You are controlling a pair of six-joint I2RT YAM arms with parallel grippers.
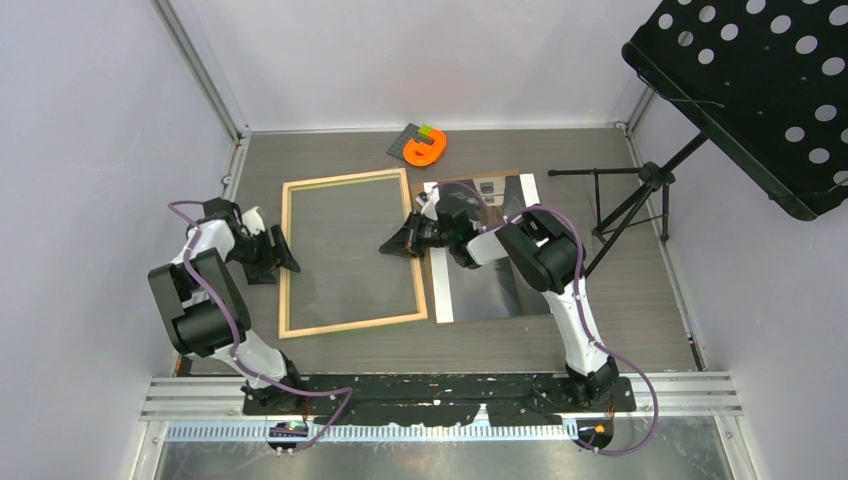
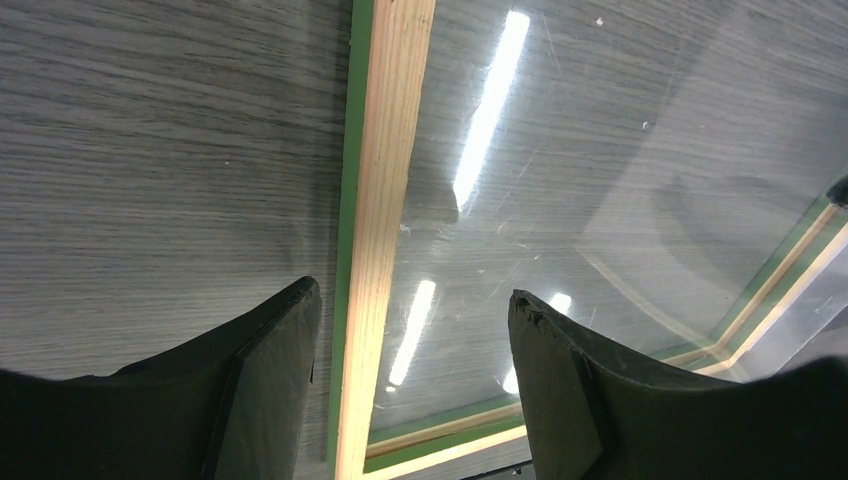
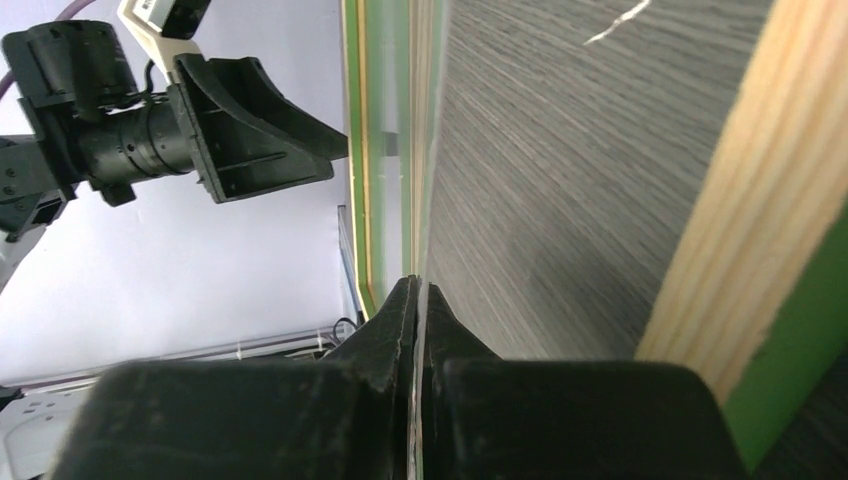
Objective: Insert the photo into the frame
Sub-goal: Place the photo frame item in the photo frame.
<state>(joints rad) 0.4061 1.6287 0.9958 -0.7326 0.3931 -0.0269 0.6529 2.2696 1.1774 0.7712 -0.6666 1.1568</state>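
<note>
The pale wooden rectangular frame (image 1: 348,325) lay on the table (image 1: 300,150); my left tool (image 2: 412,292) gaped wide astride its left rail; my right tool (image 3: 420,285) was pinched tight on its clear pane (image 2: 600,150). The grey misty paper photo (image 1: 490,290) lay just beside the frame's right rail.

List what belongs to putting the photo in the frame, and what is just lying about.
Job: frame; its clear pane; photo; left gripper, open across a rail; right gripper, shut on the clear pane.
Lying about: orange object; dark pad; black music stand.
</note>
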